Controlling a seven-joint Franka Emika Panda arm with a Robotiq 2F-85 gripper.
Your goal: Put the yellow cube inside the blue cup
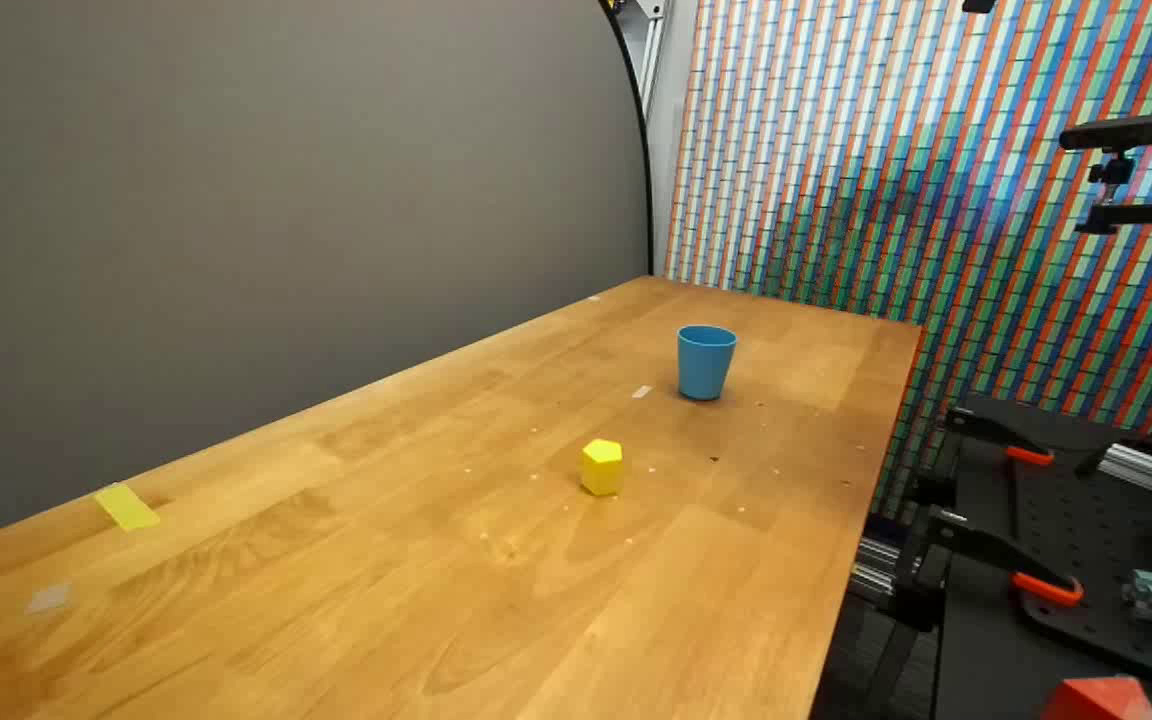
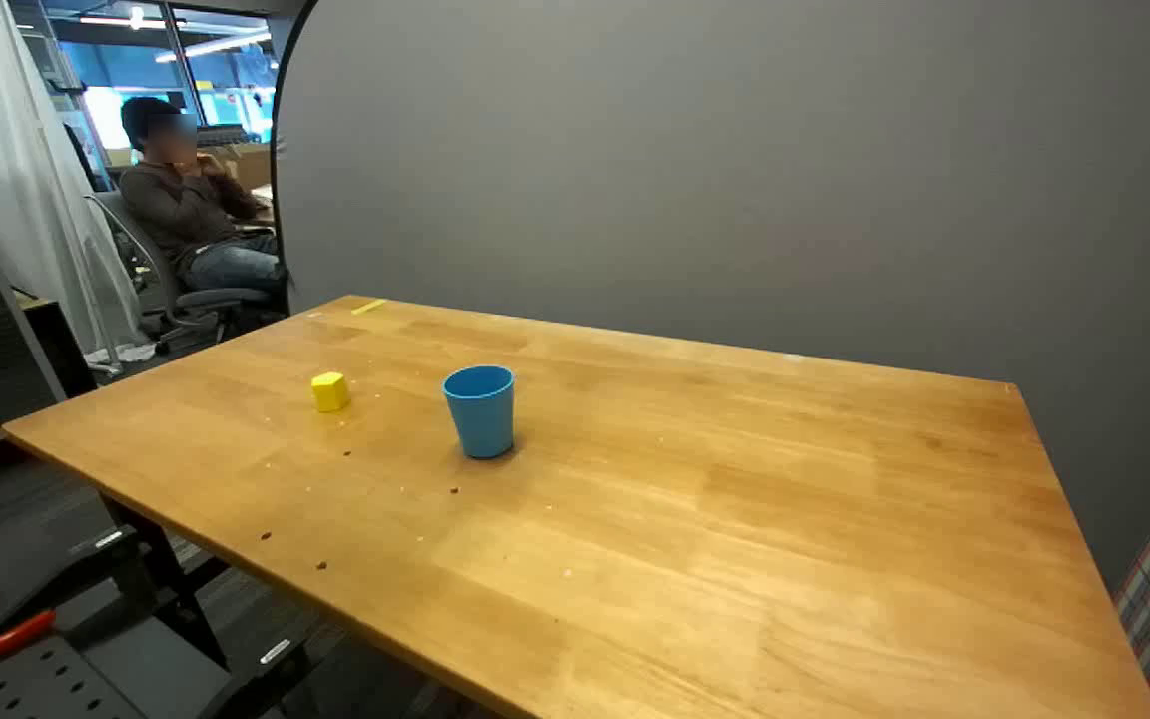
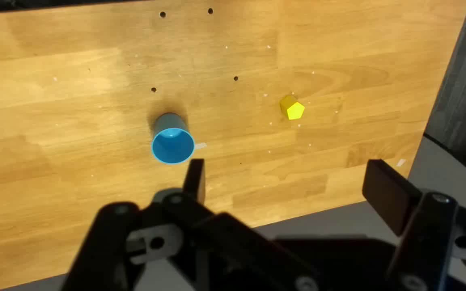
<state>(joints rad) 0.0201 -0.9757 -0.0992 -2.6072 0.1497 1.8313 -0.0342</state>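
The yellow cube [image 1: 602, 468] is a small bright yellow block with a five-sided top, standing on the wooden table. It also shows in an exterior view [image 2: 330, 392] and in the wrist view [image 3: 295, 110]. The blue cup [image 1: 705, 364] stands upright with its mouth up, apart from the block. It also shows in an exterior view [image 2: 481, 414]. In the wrist view the cup [image 3: 172, 146] is left of the block and looks empty inside. My gripper [image 3: 285, 171] is wide open with nothing between its fingers, high above the table. It is out of view in both exterior views.
The wooden table [image 1: 356, 560] bears a flat yellow tape patch [image 1: 127, 507] near its far edge and small pale tape bits. A grey screen [image 2: 695, 180] stands behind it. Black clamps with orange grips [image 1: 1044, 588] lie beside the table edge. A person [image 2: 186, 200] sits in the background.
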